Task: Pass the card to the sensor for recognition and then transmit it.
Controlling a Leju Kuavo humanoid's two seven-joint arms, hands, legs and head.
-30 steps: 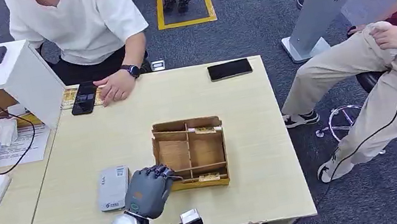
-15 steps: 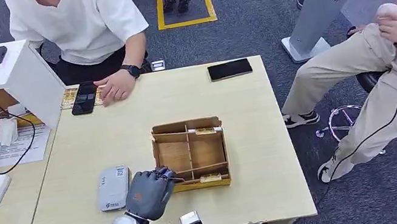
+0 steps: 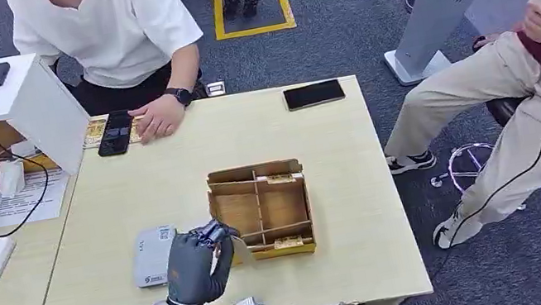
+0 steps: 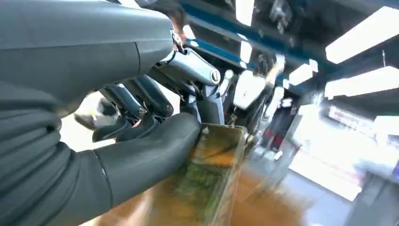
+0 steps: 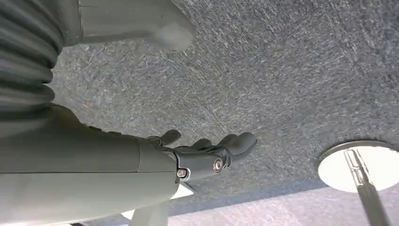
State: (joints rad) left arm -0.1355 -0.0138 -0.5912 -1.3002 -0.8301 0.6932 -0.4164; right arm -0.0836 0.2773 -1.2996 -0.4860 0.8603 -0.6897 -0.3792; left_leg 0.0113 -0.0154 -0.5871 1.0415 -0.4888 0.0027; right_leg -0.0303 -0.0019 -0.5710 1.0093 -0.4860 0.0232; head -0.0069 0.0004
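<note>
Card (image 3: 239,249): pinched in the left hand (image 3: 196,262), sticking out on the hand's box side, tilted, raised off the table (image 3: 171,178). In the left wrist view the card (image 4: 214,169) sits under the thick thumb (image 4: 155,150), darker fingers (image 4: 141,101) curled behind it; print on it is blurred, can't read it.

Left hand is between the grey sensor (image 3: 153,255) and the cardboard box (image 3: 262,209), just beside both. Sensor lies flat near the table's front edge, to the hand's left. Box has dividers; 2 small cards lie in it, 1 in a rear compartment (image 3: 280,178), 1 in the front strip (image 3: 287,242).

Right hand (image 5: 207,153): hangs over grey carpet, fingers loosely curled and apart, holding nothing.

Person in a white shirt (image 3: 111,29) at the far side rests a hand (image 3: 154,121) on the table beside a black phone (image 3: 113,134). Another dark phone (image 3: 313,94) lies at the far right edge.
</note>
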